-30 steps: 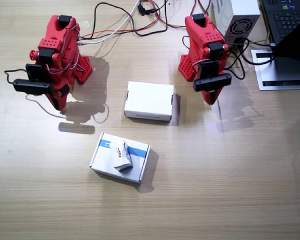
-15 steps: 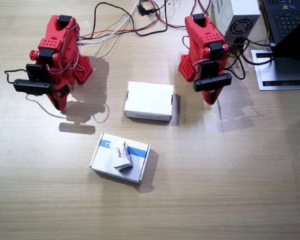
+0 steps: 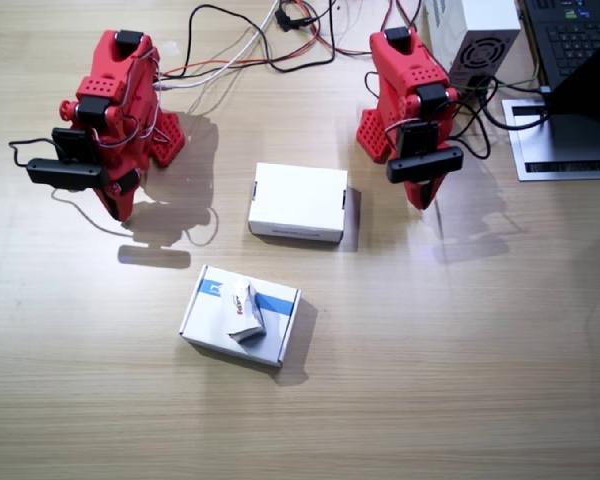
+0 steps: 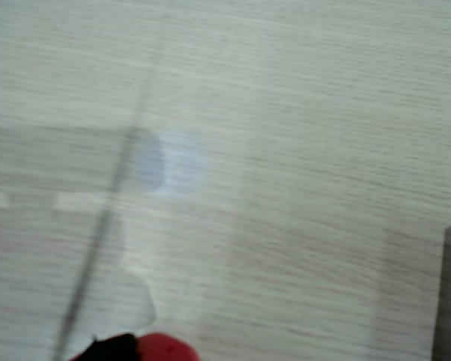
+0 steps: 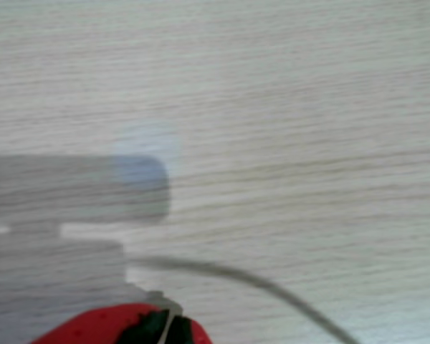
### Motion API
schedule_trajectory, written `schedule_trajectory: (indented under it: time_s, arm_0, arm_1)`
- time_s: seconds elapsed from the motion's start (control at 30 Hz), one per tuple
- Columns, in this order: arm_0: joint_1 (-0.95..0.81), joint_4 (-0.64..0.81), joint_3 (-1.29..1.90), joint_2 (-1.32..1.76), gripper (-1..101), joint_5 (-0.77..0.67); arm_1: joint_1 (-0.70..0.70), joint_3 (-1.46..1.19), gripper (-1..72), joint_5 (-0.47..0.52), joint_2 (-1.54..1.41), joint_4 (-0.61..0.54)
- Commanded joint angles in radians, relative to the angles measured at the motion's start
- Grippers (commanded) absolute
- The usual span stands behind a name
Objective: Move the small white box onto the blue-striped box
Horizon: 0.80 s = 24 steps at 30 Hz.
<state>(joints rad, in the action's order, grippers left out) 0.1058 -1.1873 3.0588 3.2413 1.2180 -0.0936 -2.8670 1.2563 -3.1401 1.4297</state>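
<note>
**Two arms folded back, small box resting on the striped one**

Nothing differs from the frames of a second and half a second ago: both arms, all three boxes and the cables lie exactly as they did.

The small white box [image 3: 244, 311] lies tilted on top of the blue-striped box [image 3: 240, 314], roughly at its middle, across the blue band. It carries a small red mark; the print is too small to read. The blue-striped box sits on the wooden table [image 3: 430, 380] toward the near side, with a small light label at its far-left corner, also unreadable. The plain white box [image 3: 298, 202] lies just beyond it, apart from it, between the two arms.

The right arm [image 3: 110, 110] and the left arm [image 3: 412, 95] are both folded, well away from the boxes. The right gripper [image 3: 115, 205] and the left gripper [image 3: 423, 195] point down at bare table; whether their jaws are spread or pressed together cannot be told. Neither pinches anything.

Both wrist views are blurred, showing only wood grain, shadow and a red edge at the bottom; one also shows a cable [image 5: 272, 287].

A laptop [image 3: 575, 40] stands at the far right.
</note>
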Motion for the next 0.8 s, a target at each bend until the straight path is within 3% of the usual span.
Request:
schedule_trajectory:
  time_s: [0.0,0.77]
  arm_0:
    - [-0.017,-0.02,-0.02,0.029,0,0.028]
    - [-0.034,-0.021,-0.02,0.029,0,0.04]
  arm_1:
    - [-0.031,0.015,0.2,-0.005,-0.023,0.029]
    - [-0.031,0.015,0.2,-0.005,-0.025,0.029]
